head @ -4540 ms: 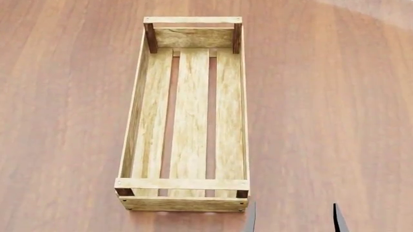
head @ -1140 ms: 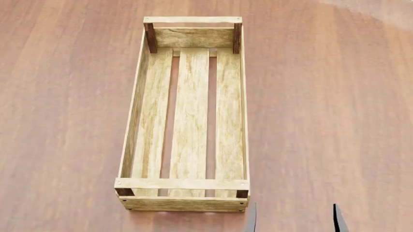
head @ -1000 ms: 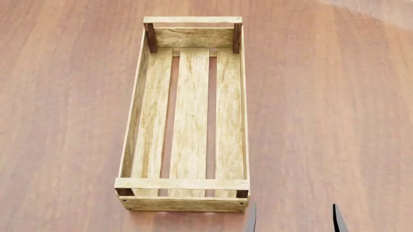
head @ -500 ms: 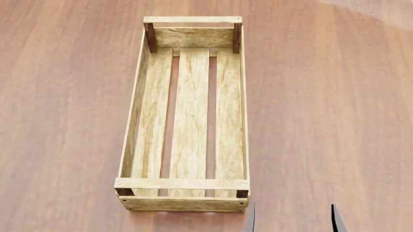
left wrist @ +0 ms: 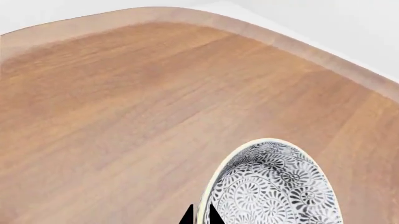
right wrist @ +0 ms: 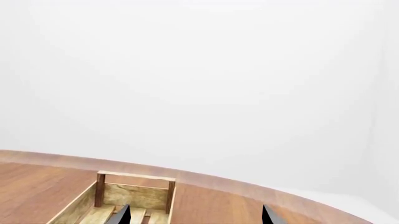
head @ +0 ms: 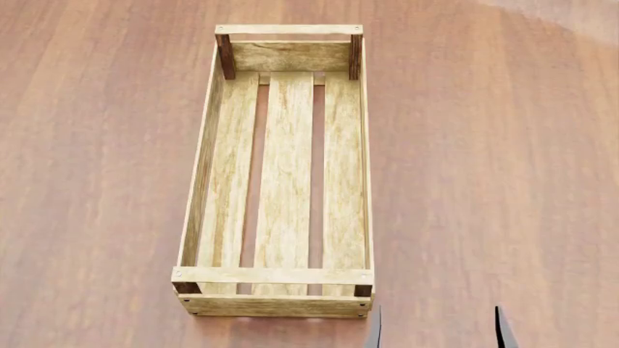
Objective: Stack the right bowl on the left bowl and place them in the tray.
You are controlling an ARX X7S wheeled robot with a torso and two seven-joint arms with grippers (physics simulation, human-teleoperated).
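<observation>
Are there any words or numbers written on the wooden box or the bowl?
No words, numbers or signs can be read in any view.
The tray: bare pale wood, only grain and small screw heads.
The bowl: a black-and-white flower pattern, no letters.
The table: plain wood grain.

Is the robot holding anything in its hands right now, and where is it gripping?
Left hand pinches the patterned bowl by its rim. Right hand is open, holding nothing.
</observation>
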